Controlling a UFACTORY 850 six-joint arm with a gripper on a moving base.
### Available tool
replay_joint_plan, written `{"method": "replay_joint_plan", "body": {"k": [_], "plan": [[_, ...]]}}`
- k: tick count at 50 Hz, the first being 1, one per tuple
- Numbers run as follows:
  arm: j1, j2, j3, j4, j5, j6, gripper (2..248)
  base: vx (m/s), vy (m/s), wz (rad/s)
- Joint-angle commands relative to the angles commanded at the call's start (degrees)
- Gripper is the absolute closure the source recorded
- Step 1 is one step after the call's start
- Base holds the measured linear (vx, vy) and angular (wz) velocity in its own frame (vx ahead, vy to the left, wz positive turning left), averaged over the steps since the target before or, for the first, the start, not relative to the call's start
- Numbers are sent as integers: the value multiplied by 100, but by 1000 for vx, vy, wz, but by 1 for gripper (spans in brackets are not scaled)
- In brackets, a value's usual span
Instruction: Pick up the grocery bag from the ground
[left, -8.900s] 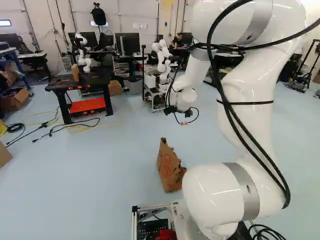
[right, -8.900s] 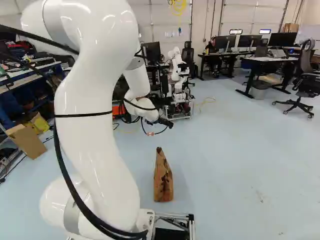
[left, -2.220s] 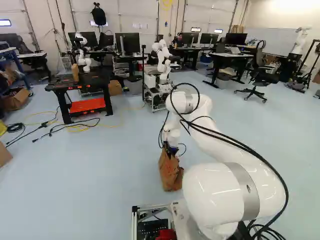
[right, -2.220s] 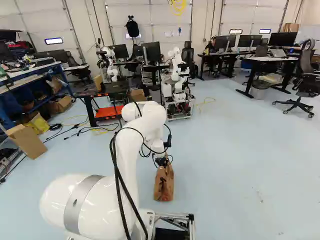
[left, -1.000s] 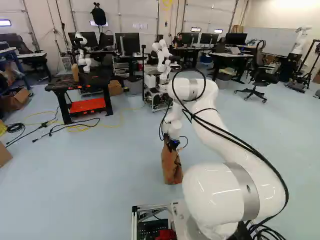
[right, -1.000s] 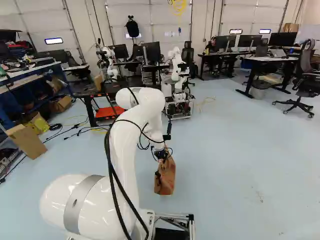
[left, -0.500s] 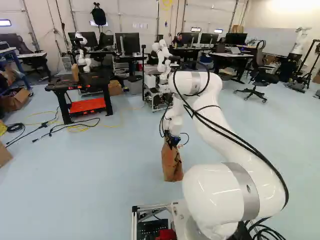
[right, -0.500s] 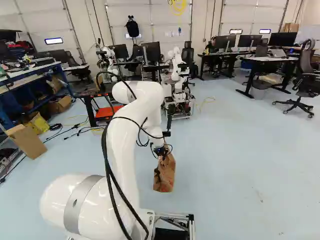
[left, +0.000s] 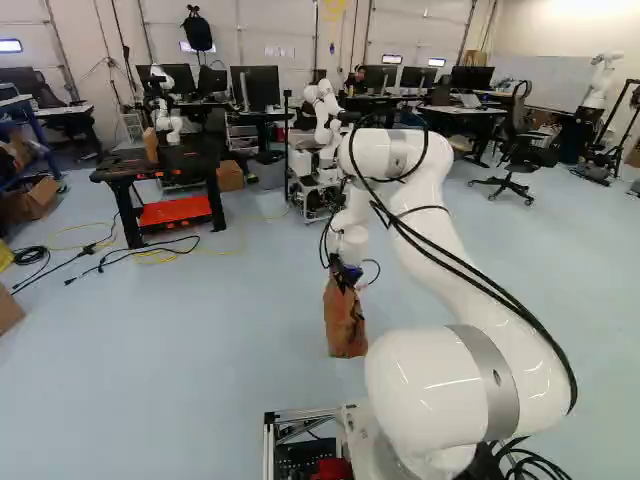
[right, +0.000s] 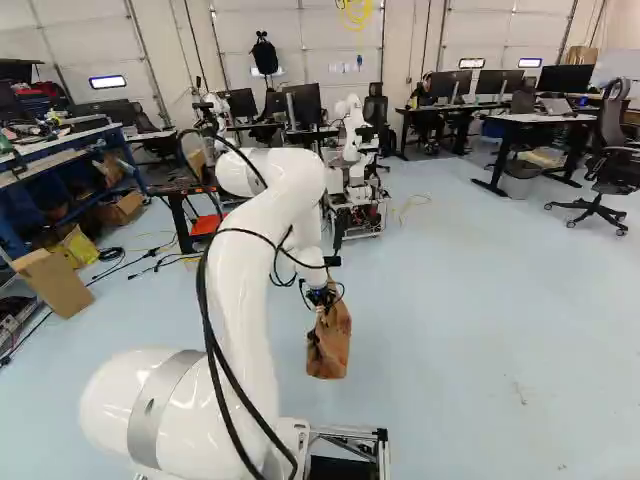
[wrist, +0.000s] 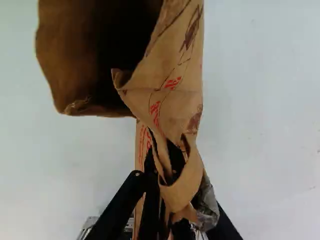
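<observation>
The gripper (left: 346, 274) points down at the upper edge of the brown paper grocery bag (left: 345, 322) in the left base view. In the right base view the bag (right: 329, 346) hangs below the wrist, its bottom off the floor. Seen from the wrist, the gripper (wrist: 164, 172) is shut on the bag's crumpled paper rim, which folds over and partly hides the fingers. The bag's open mouth and dark inside (wrist: 117, 45) lie ahead of the fingers.
Beyond the bag, another robot (left: 318, 165) stands on a wheeled base. A black table (left: 165, 165) with an orange shelf and floor cables (left: 100, 262) are farther off. A cardboard box (right: 52, 282) lies at the left of the right base view.
Since the earliest frames the arm has reached down and the gripper has closed on the bag's top. Over the last two seconds bag and gripper have risen together. The base has not moved.
</observation>
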Motion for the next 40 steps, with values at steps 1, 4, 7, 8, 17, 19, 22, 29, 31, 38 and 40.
{"method": "replay_joint_plan", "body": {"k": [1, 4, 7, 8, 17, 19, 22, 29, 31, 38, 40], "plan": [[0, 21, 16, 0, 0, 0, 229, 0, 0, 0], [0, 85, 63, 0, 0, 0, 229, 0, 0, 0], [0, 148, 109, 0, 0, 0, 229, 0, 0, 0], [0, 170, 125, 0, 0, 0, 229, 0, 0, 0], [0, 360, 262, 0, 0, 0, 229, 0, 0, 0], [0, 403, 292, 0, 0, 0, 229, 0, 0, 0], [0, 466, 337, 0, 0, 0, 229, 0, 0, 0], [0, 615, 440, 0, 0, 0, 229, 0, 0, 0], [0, 657, 469, 0, 0, 0, 229, 0, 0, 0], [0, 806, 570, 0, 0, 0, 229, 0, 0, 0], [0, 848, 598, 0, 0, 0, 229, 0, 0, 0]]}}
